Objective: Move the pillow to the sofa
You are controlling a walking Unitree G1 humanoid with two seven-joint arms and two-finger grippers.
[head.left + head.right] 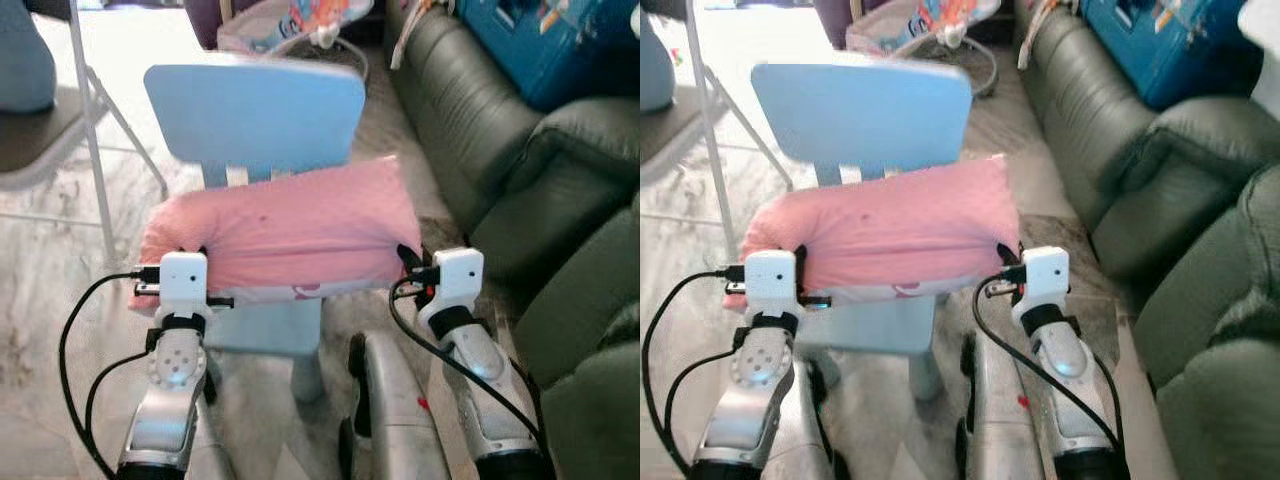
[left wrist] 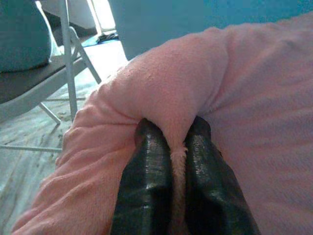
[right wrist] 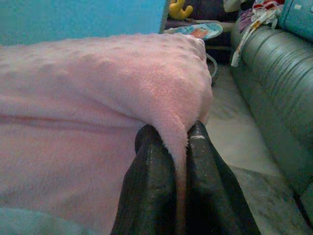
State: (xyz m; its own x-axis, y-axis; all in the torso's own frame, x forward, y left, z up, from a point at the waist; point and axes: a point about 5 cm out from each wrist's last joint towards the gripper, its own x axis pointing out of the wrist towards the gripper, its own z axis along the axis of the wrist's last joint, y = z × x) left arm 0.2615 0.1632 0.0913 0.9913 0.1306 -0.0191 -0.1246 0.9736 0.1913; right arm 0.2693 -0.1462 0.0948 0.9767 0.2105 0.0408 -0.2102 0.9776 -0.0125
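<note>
**A:** Nearest to us, what are the two arms doing?

**B:** Each has a corner. The left gripper [image 2: 178, 161] has its fingers pressed together on a fold of fleece at the pillow's [image 1: 280, 232] near left end; the right gripper [image 3: 179, 161] pinches a ridge of the same pink fabric at the near right end. Both sets of jaws are nearly closed, with only cloth between them.

**A:** And the pillow itself?

**B:** It is held up above the seat of the blue chair [image 1: 256, 108], in front of the backrest, overhanging the seat on both sides. The sofa [image 1: 480, 130] stands to the chair's right, just beside it, dark green and deep-cushioned.

**A:** So how should the carry go?

**B:** I'd judge the grips are thin, on fabric and not on stuffing, so move both ends together and level, or one corner may slip out. Hold it above the seat while swinging away from the chair, keeping it forward of the backrest so the far edge does not catch. Then turn towards the sofa with the arms held the same width apart, so the cloth neither sags nor tears free
</note>
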